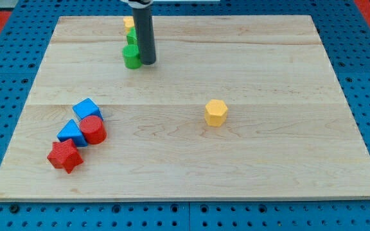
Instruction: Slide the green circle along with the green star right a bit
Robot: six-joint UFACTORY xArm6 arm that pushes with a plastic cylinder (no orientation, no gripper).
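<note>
Though no writing shows, my tip (148, 62) seemingly touches the green circle (132, 57).

Path toward the board's right edge lies open past the rod's tip (148, 62); only a yellow hexagon (216, 112) stands mid-board, red-blue cluster (79, 135) near bottom-left corner.

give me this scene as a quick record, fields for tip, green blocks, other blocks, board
tip: my tip sits at the right edge of the green circle
green blocks: green circle in front; a second green block behind it, shape hidden by the rod
other blocks: yellow block at the top; yellow hexagon mid-board; two blue blocks, red cylinder, red star clustered lower left
board: wooden board
</note>
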